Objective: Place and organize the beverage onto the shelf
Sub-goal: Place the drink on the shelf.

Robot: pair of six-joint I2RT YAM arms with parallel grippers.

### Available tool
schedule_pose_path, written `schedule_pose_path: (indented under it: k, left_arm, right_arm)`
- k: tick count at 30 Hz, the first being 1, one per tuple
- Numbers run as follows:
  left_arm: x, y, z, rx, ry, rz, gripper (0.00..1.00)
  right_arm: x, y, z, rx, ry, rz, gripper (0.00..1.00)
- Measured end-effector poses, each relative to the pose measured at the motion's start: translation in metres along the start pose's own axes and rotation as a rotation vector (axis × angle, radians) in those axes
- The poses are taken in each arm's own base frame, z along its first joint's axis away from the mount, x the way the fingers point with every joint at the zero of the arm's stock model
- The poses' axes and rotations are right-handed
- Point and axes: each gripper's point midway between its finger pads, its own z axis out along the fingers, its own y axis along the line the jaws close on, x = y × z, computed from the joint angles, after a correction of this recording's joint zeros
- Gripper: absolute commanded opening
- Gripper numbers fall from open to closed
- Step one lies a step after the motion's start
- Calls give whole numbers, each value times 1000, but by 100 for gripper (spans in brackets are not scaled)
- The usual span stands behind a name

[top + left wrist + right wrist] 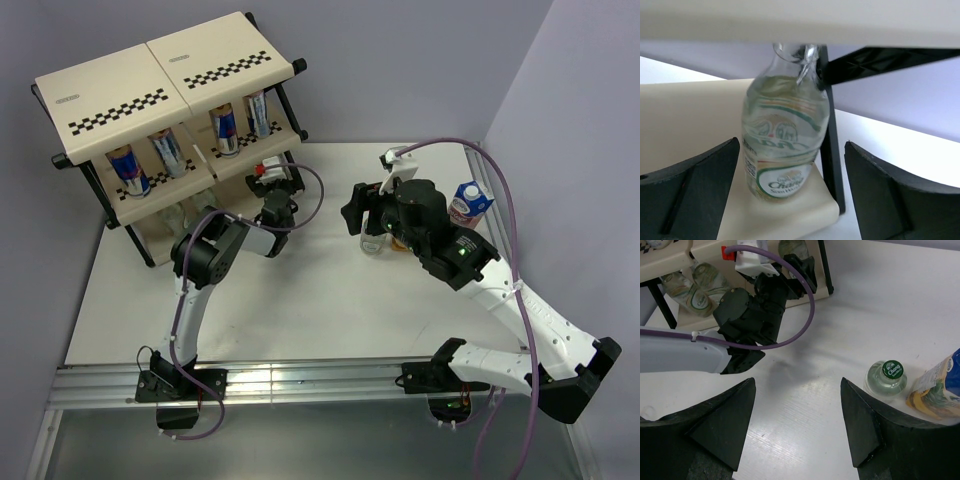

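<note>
- The left pincer [791, 150] is apart, with a clear bottle [785, 125] between its sides, standing on the lowest tier of the shelf [150, 70], upper left of the top view.
- The right pincer [797, 385] is apart and empty over the bench [320, 310].
- A green-capped bottle [888, 375] stands just beside a carton [940, 390].

White shells with black joints make up the left arm [183, 310] at lower left and the right arm [512, 300] at lower right. Purple cables [813, 305] trail along both. The right gripper [797, 390] has black wedge-shaped fingers [722, 430].
</note>
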Motion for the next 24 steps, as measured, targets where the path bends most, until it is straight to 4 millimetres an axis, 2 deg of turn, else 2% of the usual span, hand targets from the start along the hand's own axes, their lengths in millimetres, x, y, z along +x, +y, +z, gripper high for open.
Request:
schedule_pose_path:
  k: [4,9,16,19,21,24]
  left_arm:
    - [0,-2,-4,4,2,0,93]
    - [-6,0,-6,-2,-4,-7,99]
    - [-19,7,-16,-38,-7,-21,99]
    - [-28,10,-23,-52,-8,-48,99]
    - [-35,12,-28,-58,-7,-64,100]
    - [-45,16,-36,-67,-2,-83,99]
  right_arm:
    - [0,0,0,2,-1,0,76]
    - [0,0,0,2,0,0,76]
    - [2,-2,4,15,8,-7,78]
    - [5,-5,7,31,14,-12,94]
    - [7,-7,11,46,22,-20,100]
    - [13,-11,18,72,40,-37,100]
